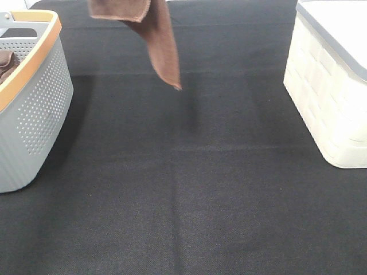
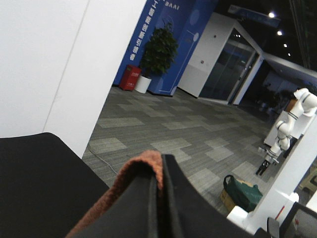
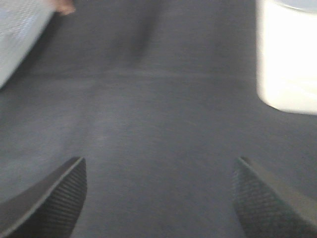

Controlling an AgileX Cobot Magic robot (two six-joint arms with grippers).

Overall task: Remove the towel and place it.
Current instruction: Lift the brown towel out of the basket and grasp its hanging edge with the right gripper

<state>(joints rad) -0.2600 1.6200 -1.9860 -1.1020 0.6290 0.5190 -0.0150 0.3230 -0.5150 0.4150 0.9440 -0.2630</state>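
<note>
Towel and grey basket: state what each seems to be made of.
The towel looks like soft napped cloth, perhaps microfibre: matte, fuzzy, hanging limp in folds. The grey basket looks like moulded matte plastic: rigid walls with even rows of small holes.

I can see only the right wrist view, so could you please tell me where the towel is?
Observer: The towel hangs in the air over the far side of the black mat, nearer the grey basket than the white bin.
Operator: Thank you. What holds it?
Observer: The left pincer is shut on a fold of it; its camera looks out at the room.
Operator: Is the basket empty?
Observer: No, something brown lies inside; I cannot tell what.
</note>
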